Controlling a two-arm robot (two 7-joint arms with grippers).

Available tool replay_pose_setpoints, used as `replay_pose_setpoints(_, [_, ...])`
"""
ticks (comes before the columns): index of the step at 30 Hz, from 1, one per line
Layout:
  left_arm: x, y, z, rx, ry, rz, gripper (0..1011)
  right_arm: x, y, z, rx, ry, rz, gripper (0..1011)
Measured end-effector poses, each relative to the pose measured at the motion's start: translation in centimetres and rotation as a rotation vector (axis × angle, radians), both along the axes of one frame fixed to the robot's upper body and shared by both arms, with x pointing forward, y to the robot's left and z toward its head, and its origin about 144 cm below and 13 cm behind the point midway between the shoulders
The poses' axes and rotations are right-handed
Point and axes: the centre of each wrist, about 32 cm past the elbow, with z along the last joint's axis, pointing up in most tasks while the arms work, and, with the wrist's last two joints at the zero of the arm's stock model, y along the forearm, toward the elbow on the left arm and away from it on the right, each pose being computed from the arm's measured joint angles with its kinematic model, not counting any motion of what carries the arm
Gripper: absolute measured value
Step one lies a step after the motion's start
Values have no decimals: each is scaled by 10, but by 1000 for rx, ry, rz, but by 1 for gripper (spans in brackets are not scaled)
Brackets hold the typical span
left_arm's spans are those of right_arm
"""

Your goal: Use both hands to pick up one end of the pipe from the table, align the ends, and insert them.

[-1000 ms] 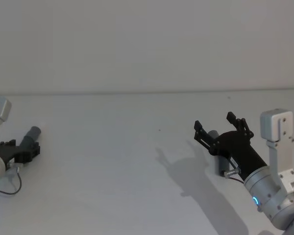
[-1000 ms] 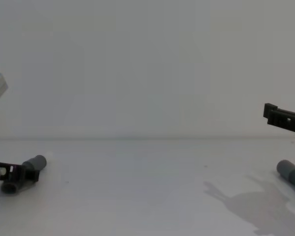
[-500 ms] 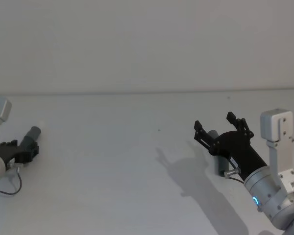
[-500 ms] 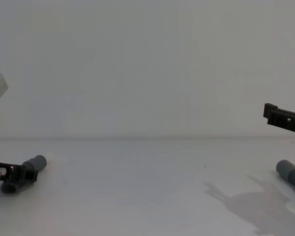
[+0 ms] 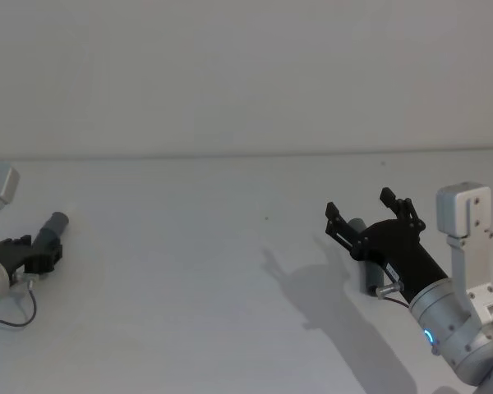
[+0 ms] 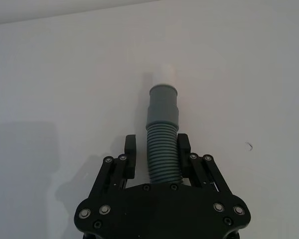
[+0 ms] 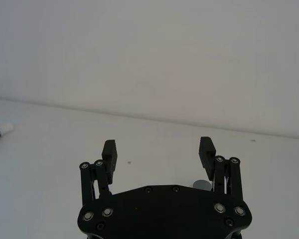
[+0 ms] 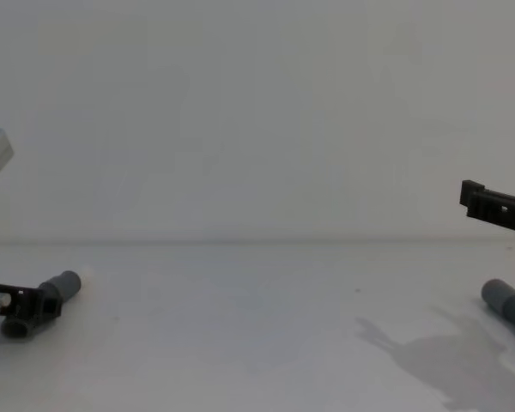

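One piece of the pipe (image 5: 53,226) lies at the far left of the table (image 5: 189,246). My left gripper (image 5: 31,253) is closing on its corrugated part (image 6: 162,154), only the right finger against it. Its grey cuff end (image 6: 163,107) with a whitish tip (image 6: 164,74) sticks out past the fingers. The second pipe piece (image 8: 505,302) lies at the right, its cuff (image 5: 357,227) showing under my right gripper (image 5: 360,205). That gripper hovers just above it, open, with nothing between its fingers (image 7: 109,152).
A thin black cable (image 5: 20,308) loops on the table by the left arm. My right arm's silver wrist and white bracket (image 5: 464,217) stand at the right edge. A plain wall rises behind the table's far edge (image 5: 246,154). Bare white surface lies between the two pieces.
The left gripper's fingers have drawn in partway around the left pipe piece, which stays where it lay. The right gripper holds still above the right piece.
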Motion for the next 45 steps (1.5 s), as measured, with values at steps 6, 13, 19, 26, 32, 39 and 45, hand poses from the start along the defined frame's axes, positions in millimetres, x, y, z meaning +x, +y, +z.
replay_pose_setpoints(6, [0,0,0,0,0,0,429,0,0,0,0,0,0,1002])
replay_pose_setpoints(13, [0,0,0,1,0,0,378,0,0,0,0,0,0,1002])
replay_pose_setpoints(19, [0,0,0,1,0,0,340,0,0,0,0,0,0,1002])
replay_pose_setpoints(26, [0,0,0,1,0,0,314,0,0,0,0,0,0,1002])
replay_pose_setpoints(32, [0,0,0,1,0,0,308,0,0,0,0,0,0,1002])
replay_pose_setpoints(39, [0,2,-1,-3,-16,5,308,0,0,0,0,0,0,1002])
replay_pose_setpoints(45, [1,6,0,-21,-55,-7,308,0,0,0,0,0,0,1002])
